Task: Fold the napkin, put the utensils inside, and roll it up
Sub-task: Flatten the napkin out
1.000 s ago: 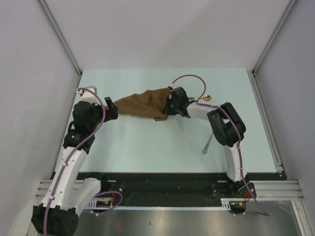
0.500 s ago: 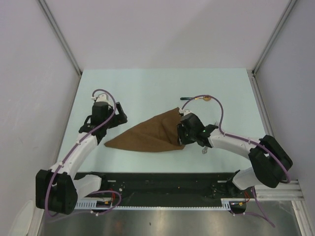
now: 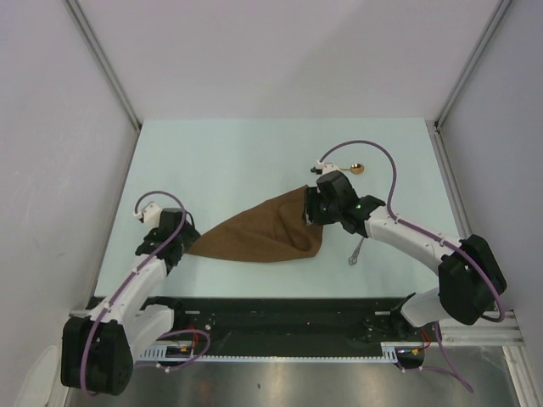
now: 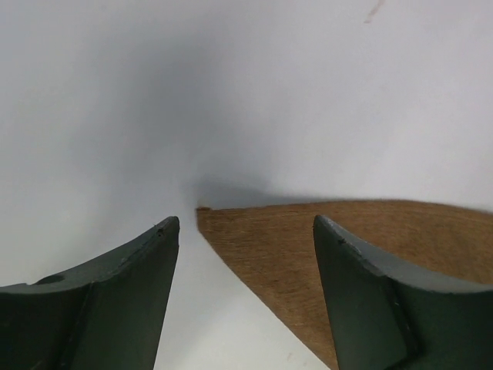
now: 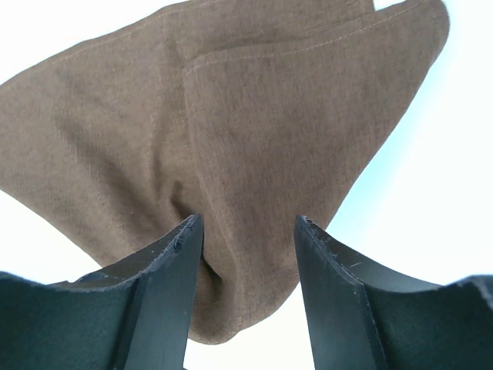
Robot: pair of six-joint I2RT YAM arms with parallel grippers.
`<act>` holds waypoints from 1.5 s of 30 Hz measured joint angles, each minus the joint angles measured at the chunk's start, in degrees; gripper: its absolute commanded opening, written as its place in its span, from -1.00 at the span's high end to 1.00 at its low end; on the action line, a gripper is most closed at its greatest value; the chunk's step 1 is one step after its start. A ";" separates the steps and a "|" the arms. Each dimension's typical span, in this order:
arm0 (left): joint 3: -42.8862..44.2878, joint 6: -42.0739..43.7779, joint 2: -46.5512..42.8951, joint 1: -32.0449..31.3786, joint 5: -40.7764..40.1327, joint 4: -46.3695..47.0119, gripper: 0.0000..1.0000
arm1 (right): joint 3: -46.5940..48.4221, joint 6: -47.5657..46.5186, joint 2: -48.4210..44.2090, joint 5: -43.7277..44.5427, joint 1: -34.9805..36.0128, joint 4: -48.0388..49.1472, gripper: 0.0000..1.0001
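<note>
Napkin [image 3: 259,233] lies bunched on the counter [image 3: 254,153], left gripper [image 4: 246,223] parted astride its pointed corner, right gripper [image 5: 248,220] parted over its wide end.

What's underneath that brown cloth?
The napkin lies on the pale table; nothing pokes out from its edges. The fork lies outside, beside it. Anything beneath the folds is hidden.
</note>
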 measured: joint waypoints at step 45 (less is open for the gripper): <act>-6.25 -3.26 -3.74 9.14 13.79 6.51 0.99 | 33.48 -13.05 41.53 -4.55 -12.85 2.58 0.05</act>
